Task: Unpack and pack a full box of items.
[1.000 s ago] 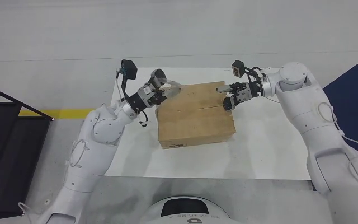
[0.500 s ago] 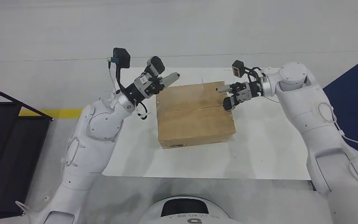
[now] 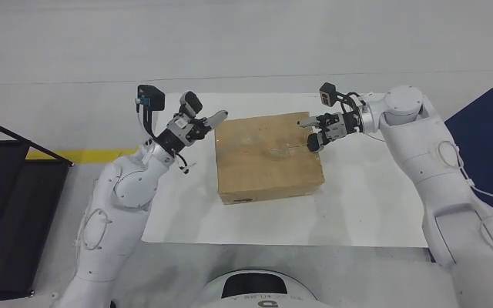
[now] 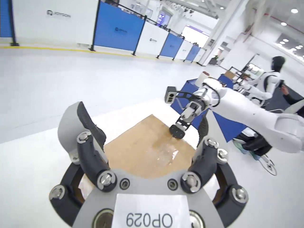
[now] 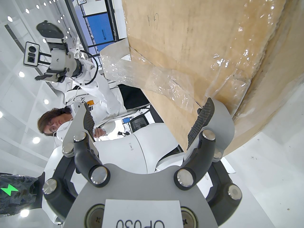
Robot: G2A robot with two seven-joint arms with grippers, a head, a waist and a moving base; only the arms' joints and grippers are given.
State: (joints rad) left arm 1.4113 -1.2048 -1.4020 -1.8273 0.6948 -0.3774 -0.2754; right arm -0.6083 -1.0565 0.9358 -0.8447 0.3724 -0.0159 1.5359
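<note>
Left pincer (image 3: 205, 110): I read its fingers as spread wide with nothing between them. It hangs over the white table (image 3: 370, 208), just off the far left corner of the box (image 3: 268, 165), and its fingertips point toward the box. From the left wrist view I see the box top lying between and beyond the two fingers.

Right pincer (image 3: 312, 132): also released and holding nothing. It sits at the far right corner of the box. In the right wrist view one ribbed pad (image 5: 200, 122) lies just beside the box's edge, where the wrinkled tape wraps over. I cannot tell whether pad and cardboard touch. The other finger stands clear in open air.

Box: brown cardboard with its flaps shut, resting flat near the middle of the table between the two arms. Clear tape (image 5: 133, 72) runs along the top seam. A loose strip of it stands away from the cardboard.
</note>
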